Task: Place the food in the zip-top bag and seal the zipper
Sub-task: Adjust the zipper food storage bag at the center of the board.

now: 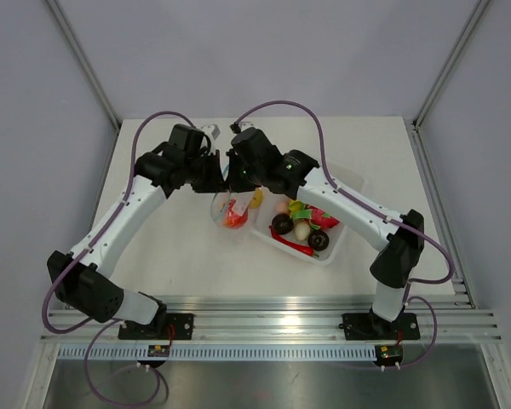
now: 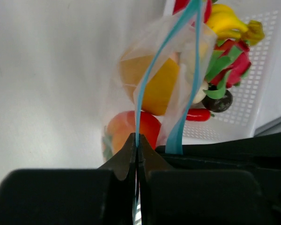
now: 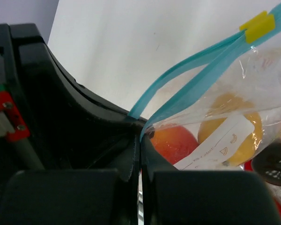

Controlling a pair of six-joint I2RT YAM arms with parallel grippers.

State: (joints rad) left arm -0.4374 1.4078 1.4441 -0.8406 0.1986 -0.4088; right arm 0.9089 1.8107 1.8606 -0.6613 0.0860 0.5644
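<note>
Between the left pincer (image 2: 137, 150) and the right pincer (image 3: 140, 136) hangs the zip-top bag (image 3: 253, 98). Each pincer is squeezed shut on one side of the blue zipper (image 2: 147, 79). Just under their tips sit a red fruit (image 2: 131, 129) and a yellow fruit (image 2: 152, 89). I think closing comes next: push both strips together.

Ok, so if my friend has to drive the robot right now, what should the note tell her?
Left gripper: shut on one blue strip of the zipper.
Right gripper: shut on the other strip, at the bag's top edge.
Bag: held between both grippers, beside the tray. It holds a yellow-orange fruit and a red one.
Tray: holds a banana, chili, pink fruit and dark brown fruit.
Done: at least two pieces bagged.
Left: bag the rest, then close the zipper. Its strips stand apart, with the yellow slider at one end.
</note>
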